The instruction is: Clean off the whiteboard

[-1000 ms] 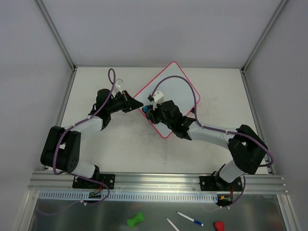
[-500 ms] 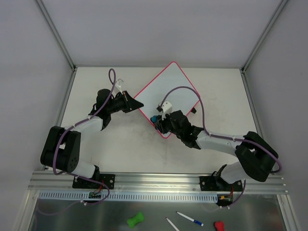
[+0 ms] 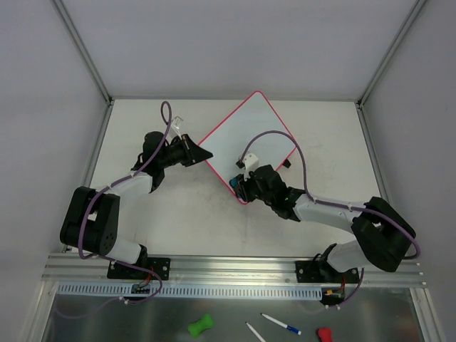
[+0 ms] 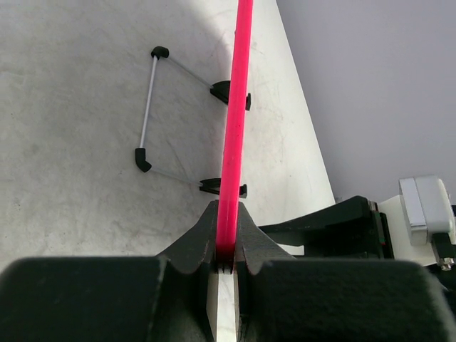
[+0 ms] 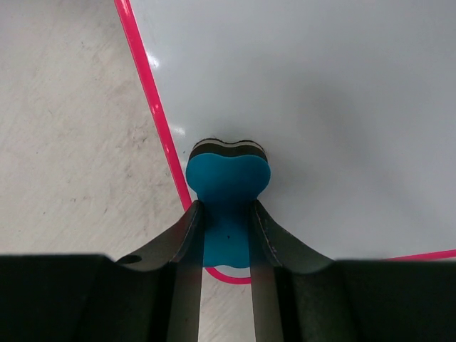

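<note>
L gripper (image 4: 226,239) clamps whiteboard (image 3: 249,139) rim, left corner. R gripper (image 5: 226,217) clamps eraser (image 5: 228,178) on the corner toward table (image 3: 178,214) near edge.

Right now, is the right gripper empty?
No, the right gripper is shut on a blue eraser at the whiteboard corner.
</note>
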You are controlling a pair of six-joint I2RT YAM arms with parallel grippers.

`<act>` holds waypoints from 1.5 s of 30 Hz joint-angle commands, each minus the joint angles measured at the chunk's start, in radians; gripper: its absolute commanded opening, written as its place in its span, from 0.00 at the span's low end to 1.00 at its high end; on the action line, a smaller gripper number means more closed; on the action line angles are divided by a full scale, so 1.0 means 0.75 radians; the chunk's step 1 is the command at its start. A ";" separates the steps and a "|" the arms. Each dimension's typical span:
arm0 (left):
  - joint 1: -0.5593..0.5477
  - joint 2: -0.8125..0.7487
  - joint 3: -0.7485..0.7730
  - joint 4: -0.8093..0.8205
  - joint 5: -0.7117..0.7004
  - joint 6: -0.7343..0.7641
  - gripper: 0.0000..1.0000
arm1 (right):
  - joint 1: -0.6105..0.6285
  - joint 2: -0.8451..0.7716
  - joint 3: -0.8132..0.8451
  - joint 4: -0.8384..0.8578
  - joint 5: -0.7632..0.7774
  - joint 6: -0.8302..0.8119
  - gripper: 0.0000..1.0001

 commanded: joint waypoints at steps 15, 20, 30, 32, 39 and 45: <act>-0.045 0.007 0.018 -0.082 0.059 -0.025 0.00 | -0.059 0.273 0.365 -0.176 -0.152 -0.022 0.01; -0.045 0.013 0.018 -0.082 0.059 -0.023 0.00 | -0.077 0.171 0.154 -0.135 -0.130 0.015 0.00; -0.045 0.023 0.024 -0.082 0.063 -0.021 0.00 | -0.083 0.091 0.054 -0.118 -0.095 0.060 0.01; -0.045 0.021 0.024 -0.082 0.063 -0.021 0.00 | -0.083 0.132 0.113 -0.128 -0.117 0.048 0.01; -0.047 0.023 0.022 -0.082 0.061 -0.023 0.00 | -0.083 0.305 0.465 -0.235 -0.167 0.013 0.01; -0.047 0.023 0.024 -0.082 0.061 -0.021 0.00 | -0.091 0.308 0.477 -0.247 -0.165 0.007 0.01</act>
